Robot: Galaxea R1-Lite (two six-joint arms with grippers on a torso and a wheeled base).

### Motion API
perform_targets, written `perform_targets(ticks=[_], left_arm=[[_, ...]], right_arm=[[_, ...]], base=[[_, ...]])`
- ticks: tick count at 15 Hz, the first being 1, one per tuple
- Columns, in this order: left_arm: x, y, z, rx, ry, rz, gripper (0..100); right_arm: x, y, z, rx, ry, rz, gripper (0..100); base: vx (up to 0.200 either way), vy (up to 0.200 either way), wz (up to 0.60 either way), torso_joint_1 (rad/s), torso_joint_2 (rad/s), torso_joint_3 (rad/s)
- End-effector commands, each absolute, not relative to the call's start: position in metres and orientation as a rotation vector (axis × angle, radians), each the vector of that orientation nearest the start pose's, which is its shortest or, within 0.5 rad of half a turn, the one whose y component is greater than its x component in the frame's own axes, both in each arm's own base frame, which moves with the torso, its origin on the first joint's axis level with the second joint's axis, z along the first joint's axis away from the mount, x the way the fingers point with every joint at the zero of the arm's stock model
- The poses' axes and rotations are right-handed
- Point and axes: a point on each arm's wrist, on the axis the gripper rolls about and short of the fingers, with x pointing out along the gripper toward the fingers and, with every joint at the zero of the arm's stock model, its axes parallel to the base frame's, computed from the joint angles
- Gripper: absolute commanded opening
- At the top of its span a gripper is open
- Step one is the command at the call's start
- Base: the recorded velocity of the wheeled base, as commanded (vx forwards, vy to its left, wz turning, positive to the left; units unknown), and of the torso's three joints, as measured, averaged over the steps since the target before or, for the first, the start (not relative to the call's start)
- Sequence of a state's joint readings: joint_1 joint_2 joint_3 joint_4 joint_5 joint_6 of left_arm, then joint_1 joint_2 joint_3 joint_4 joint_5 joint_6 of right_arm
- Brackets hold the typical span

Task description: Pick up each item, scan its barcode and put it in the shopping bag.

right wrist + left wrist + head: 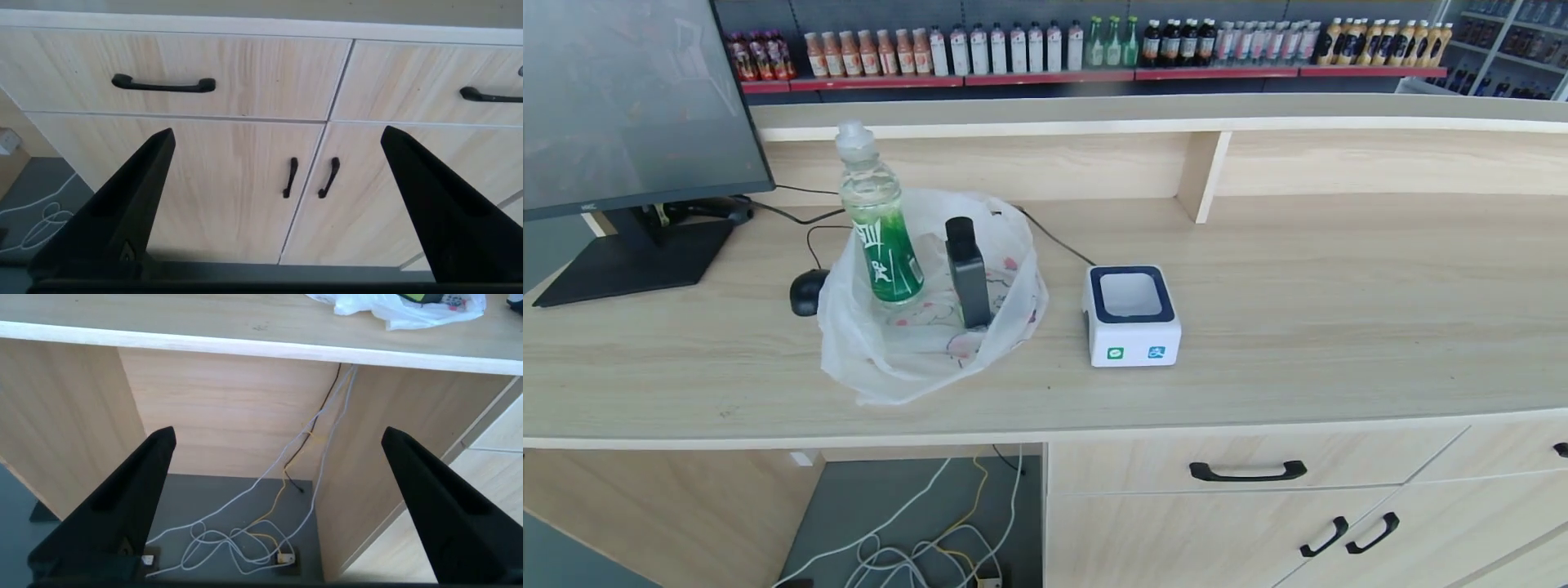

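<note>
A translucent white shopping bag (894, 359) lies open on the wooden counter. Inside it stand a green-labelled bottle (880, 224) with a clear cap and a dark upright box-shaped item (968, 273). To the bag's right sits the white barcode scanner (1130, 315) with a dark-rimmed window. My left gripper (274, 510) hangs open below the counter edge, facing the open knee space with cables; the bag (384, 306) shows on the counter above it. My right gripper (274, 212) is open too, low in front of the cabinet doors and drawers.
A monitor (629, 106) on a black stand and a black mouse (806, 291) sit at the counter's left. Cables (915, 539) lie on the floor under the counter. Drawers with black handles (1247, 471) are at the right. Shelves of bottles line the back.
</note>
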State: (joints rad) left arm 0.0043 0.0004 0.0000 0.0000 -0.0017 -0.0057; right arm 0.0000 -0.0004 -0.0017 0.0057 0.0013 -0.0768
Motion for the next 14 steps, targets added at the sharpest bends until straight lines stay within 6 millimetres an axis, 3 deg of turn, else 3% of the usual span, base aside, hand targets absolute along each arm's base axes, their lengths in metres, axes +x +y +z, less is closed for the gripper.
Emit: perform_targets(ticks=[1,4,14], left_arm=[[-0.0228,-0.0001,0.0755,-0.006,0.000,0.003,100],[-0.0228,-0.0001,0.0755,-0.005,0.000,0.003,100],[-0.0228,-0.0001,0.0756,0.000,-0.002,0.002,100]], right_arm=[[-0.0229,0.0000,0.0753,-0.077,0.005,0.002,100],[-0.0229,0.0000,0.0753,-0.077,0.005,0.002,100],[-0.0229,0.0000,0.0753,-0.074,0.005,0.002,100]], base=[[0.000,-0.200,0.00,0.007,-0.01,-0.002],[0.000,-0.200,0.00,0.001,0.00,0.004],[0.000,0.000,0.00,0.000,0.00,0.000]])
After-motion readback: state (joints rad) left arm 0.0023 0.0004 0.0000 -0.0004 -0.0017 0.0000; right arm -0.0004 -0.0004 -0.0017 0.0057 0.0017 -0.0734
